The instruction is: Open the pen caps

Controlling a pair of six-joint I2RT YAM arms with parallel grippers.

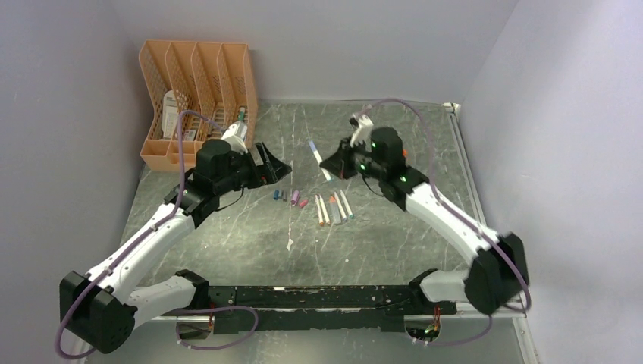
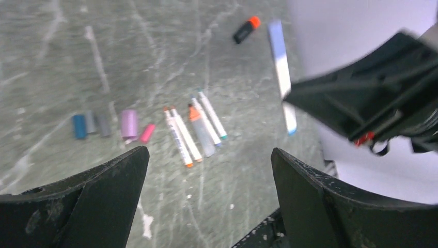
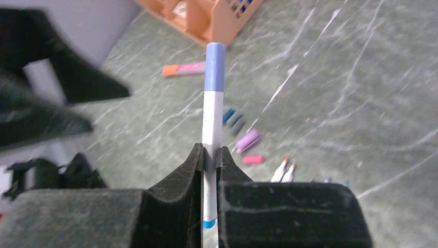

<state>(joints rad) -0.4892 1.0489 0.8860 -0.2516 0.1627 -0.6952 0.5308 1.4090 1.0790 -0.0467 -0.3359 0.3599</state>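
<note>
Where the right gripper [image 3: 210,155] grips: low on the white pen [image 3: 212,119], clamped tight and held aloft, leaving its blue cap [image 3: 215,67] free, likely for pulling.
Left gripper [image 2: 207,152]: jaws wide, empty, facing that cap.
Loose caps [image 2: 128,124]: mid-table, just beside the uncapped pens [image 2: 193,132].
Open room: widest towards the table [image 1: 425,227] right edge; orange organiser [image 1: 197,98] fills the far-left corner.
</note>
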